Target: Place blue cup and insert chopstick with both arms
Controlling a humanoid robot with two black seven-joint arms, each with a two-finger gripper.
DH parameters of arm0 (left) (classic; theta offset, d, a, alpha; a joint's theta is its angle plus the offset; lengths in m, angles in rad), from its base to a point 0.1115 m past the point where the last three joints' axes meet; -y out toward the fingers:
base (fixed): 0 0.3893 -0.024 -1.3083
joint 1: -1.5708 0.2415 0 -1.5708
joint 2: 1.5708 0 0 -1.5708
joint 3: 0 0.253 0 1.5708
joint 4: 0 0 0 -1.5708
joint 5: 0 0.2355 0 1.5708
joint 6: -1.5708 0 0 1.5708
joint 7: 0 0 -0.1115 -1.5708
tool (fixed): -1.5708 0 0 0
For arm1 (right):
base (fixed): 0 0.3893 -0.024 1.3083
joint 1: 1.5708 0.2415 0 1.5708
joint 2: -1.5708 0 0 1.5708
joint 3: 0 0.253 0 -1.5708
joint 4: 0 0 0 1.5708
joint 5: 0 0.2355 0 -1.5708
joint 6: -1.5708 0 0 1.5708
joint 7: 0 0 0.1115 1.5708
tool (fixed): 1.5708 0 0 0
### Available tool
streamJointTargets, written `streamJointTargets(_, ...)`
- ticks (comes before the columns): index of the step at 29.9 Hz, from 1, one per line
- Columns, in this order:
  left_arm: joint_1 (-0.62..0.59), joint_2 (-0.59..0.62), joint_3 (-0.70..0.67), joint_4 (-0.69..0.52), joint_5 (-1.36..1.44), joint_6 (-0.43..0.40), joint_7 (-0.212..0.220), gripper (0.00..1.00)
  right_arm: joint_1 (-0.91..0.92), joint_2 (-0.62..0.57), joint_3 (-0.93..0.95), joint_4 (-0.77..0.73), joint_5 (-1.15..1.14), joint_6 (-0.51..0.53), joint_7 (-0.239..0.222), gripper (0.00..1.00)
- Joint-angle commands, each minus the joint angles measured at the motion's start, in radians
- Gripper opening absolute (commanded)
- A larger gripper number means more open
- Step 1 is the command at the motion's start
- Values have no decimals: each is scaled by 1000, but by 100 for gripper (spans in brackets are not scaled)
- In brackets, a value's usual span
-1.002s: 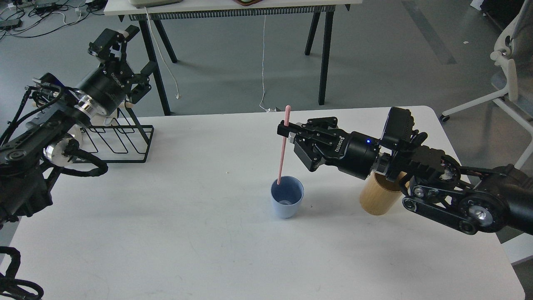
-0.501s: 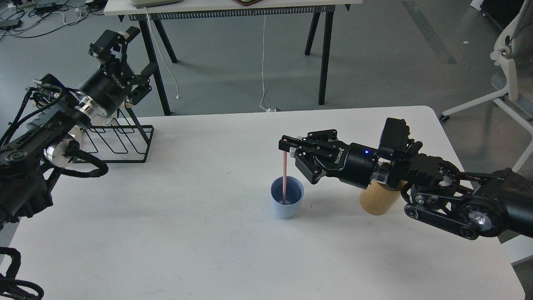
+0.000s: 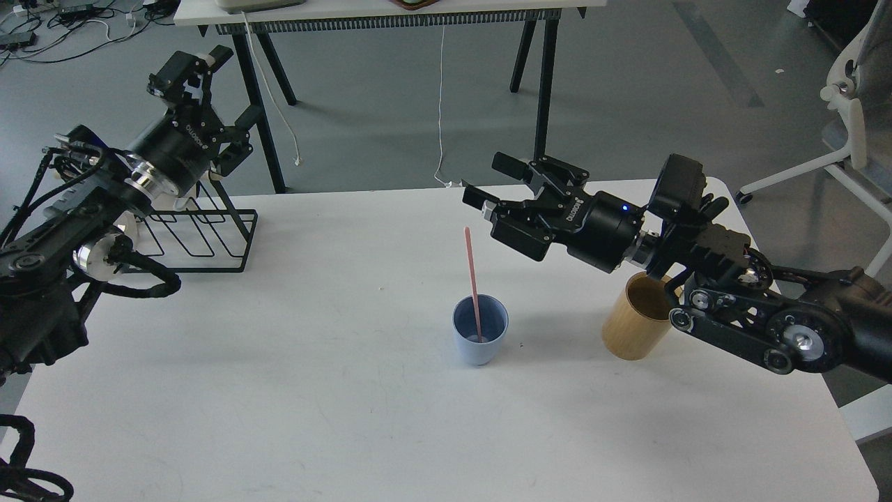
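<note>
The pale-blue cup (image 3: pixel 480 339) stands upright on the white table (image 3: pixel 348 404), right of its middle. A pink chopstick (image 3: pixel 472 273) stands in the cup, leaning left, free of any gripper. My right gripper (image 3: pixel 491 181) is open and empty, raised above and to the upper right of the cup. My left gripper (image 3: pixel 212 97) is open and empty, held high over the back left corner, above the wire rack.
A black wire rack (image 3: pixel 198 233) stands at the table's back left. A tan wooden cylinder (image 3: pixel 637 317) stands right of the cup, partly behind my right arm. A second table and a white chair (image 3: pixel 847 132) stand beyond the table.
The right gripper lowered the chopstick into the cup, opened, let go and rose up and back. The chopstick now leans in the cup. The left arm barely moved.
</note>
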Motion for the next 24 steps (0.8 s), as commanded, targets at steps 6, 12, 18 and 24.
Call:
streamJointTargets(6, -9, -17, -4, -39, -5, 0, 0, 99, 10, -18, 100, -11, 515, 102, 0, 97)
streamJointTargets(12, -9, -39, -4, -45, -6, 0, 0, 99, 3, -59, 103, -15, 1038, 385, 0, 98)
streamJointTargets(18, 0, -41, -4, -46, -8, 0, 0, 99, -1, -70, 118, -184, 1394, 977, 0, 98)
streamJointTargets(24, 6, -42, -4, -46, -6, 0, 0, 99, -4, -29, 121, -489, 1506, 977, 0, 98)
